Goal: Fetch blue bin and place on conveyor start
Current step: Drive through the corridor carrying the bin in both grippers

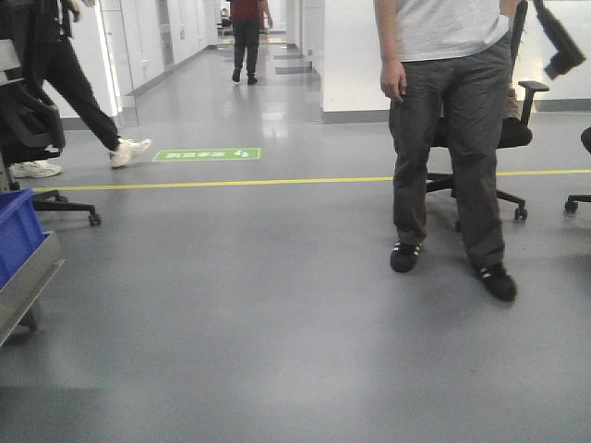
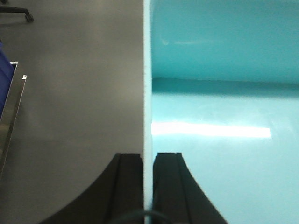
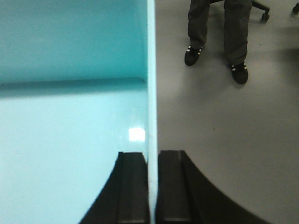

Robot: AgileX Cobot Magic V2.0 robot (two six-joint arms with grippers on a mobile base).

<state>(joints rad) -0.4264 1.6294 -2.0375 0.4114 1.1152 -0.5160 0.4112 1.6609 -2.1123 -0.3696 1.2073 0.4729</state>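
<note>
Left tool [image 2: 148, 158] clamps one wall of the blue bin [image 2: 224, 149], right tool [image 3: 153, 156] the opposite wall; the bin spans between them, equally near both arms. No conveyor start in view.

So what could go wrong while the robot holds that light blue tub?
The left gripper and right gripper each pinch only a thin wall of the blue bin, so it might slip or tilt. A person stands close ahead, so driving forward could bump them. The steel shelf sits close on the left and could get clipped.
</note>
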